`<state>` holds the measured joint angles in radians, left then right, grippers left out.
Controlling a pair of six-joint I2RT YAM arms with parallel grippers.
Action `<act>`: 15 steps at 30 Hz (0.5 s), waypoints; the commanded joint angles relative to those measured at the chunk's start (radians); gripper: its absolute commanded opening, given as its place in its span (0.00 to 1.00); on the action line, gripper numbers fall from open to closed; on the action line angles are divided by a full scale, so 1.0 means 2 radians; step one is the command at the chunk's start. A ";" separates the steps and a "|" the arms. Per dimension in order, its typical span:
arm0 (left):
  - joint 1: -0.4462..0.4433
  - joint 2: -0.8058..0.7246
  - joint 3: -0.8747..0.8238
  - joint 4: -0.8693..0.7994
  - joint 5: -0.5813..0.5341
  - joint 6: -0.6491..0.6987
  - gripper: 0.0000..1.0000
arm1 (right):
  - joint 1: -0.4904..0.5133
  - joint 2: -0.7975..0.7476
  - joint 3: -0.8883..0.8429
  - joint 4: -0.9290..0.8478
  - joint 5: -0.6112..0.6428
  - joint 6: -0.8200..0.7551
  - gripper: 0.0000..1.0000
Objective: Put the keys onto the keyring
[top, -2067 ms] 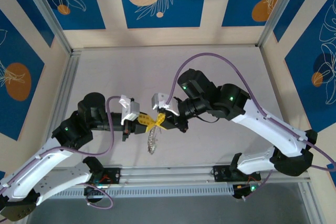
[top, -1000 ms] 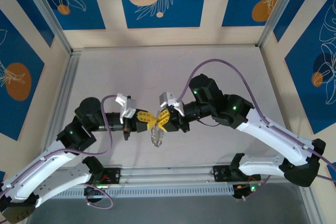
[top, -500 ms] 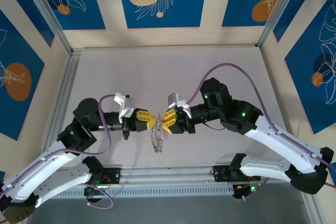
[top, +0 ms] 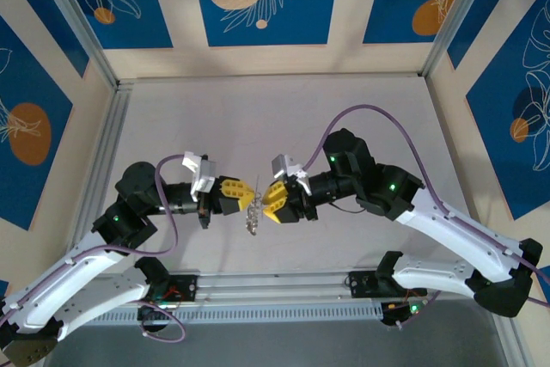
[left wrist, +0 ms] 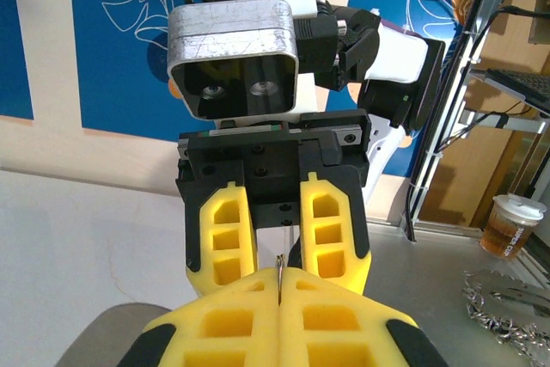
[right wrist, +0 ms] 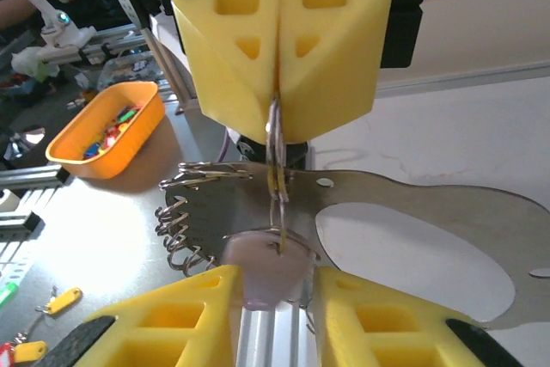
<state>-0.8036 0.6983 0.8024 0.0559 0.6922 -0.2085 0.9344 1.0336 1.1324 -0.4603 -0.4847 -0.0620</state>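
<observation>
My left gripper (top: 242, 198) and right gripper (top: 268, 200) meet tip to tip above the table's middle. The left gripper (left wrist: 279, 302) is shut on the thin silver keyring (left wrist: 279, 271), seen edge-on between its yellow pads. In the right wrist view the keyring (right wrist: 277, 156) hangs down from the left gripper (right wrist: 277, 96). A flat silvery plate with small metal rings hangs below it, and they dangle between the two grippers (top: 252, 223) in the top view. The right gripper (right wrist: 275, 285) stands open, with a lilac key head (right wrist: 268, 274) between its fingers.
An orange bin (right wrist: 103, 131) of small coloured pieces and yellow key tags (right wrist: 53, 302) lie off the table on the left. A drink cup (left wrist: 513, 223) and a heap of loose metal pieces (left wrist: 503, 302) sit on a bench beyond.
The left gripper has risen slightly with the bundle. The right gripper's jaws have spread apart, and the plate now hangs from the left gripper's hold.
</observation>
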 commanded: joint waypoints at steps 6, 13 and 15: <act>-0.002 -0.004 0.001 0.033 0.019 -0.007 0.00 | -0.009 -0.013 -0.011 0.035 -0.027 0.015 0.23; -0.002 -0.007 0.003 0.027 0.021 -0.005 0.00 | -0.026 -0.014 -0.005 0.049 -0.059 0.029 0.20; -0.002 -0.007 0.004 0.026 0.021 -0.005 0.00 | -0.031 -0.015 -0.006 0.056 -0.074 0.035 0.20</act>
<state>-0.8036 0.6983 0.8024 0.0669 0.7067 -0.2111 0.8848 1.0172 1.1141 -0.3809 -0.5625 -0.0196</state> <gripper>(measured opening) 0.041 0.202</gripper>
